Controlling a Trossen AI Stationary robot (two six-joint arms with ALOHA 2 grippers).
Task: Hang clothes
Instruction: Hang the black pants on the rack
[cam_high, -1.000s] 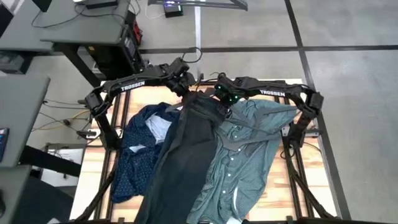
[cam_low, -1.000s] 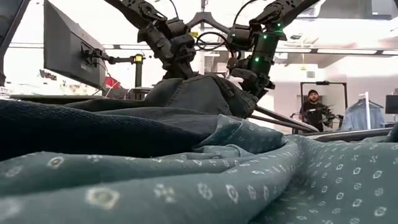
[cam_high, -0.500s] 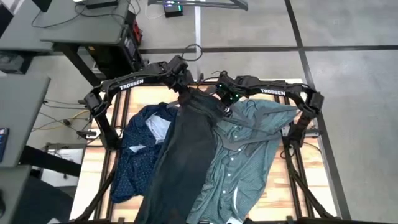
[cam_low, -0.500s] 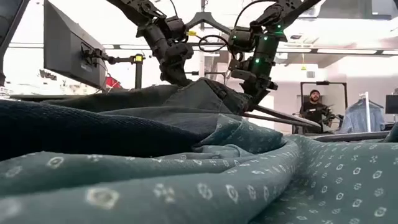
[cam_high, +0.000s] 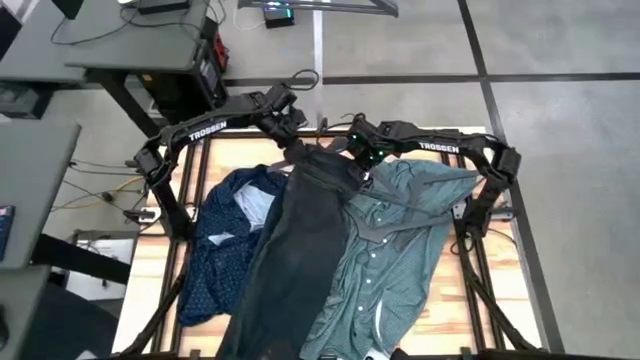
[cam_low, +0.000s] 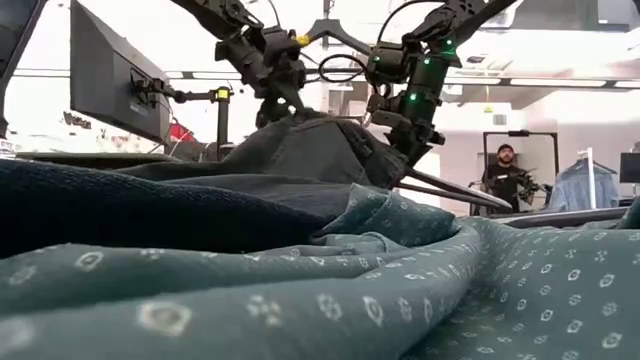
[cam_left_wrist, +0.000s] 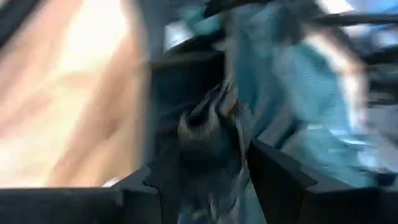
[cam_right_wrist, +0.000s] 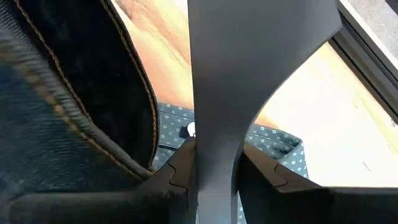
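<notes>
**A:** Where are the long dark charcoal jeans?

**B:** Down the middle of the light wooden table, from near edge to far edge. Top end bunched up and lifted at the far edge.

**A:** And next to them?

**B:** On the right arm's side, the teal-green button-up shirt with a collar, spread out flat. On the left arm's side, the navy shirt with tiny white dots, all crumpled. Both touching the jeans, partly tucked under them.

**A:** What about the left gripper?

**B:** Up at the far end, right over the top of the jeans. Pinching a thick bunch of the dark denim between its two fingers, easy to see in the left wrist view.

**A:** And the right gripper?

**B:** Just beside the left one, also at the top of the jeans. Fingers pressed tight on a flat part of the black plastic hanger. Loop of cable up high between the two grippers in the low view. Small green lights glowing on that wrist.

**A:** Any words to read?

**B:** Yes. "TROSSEN" in white letters on the left arm, and the same on the right arm.
</notes>
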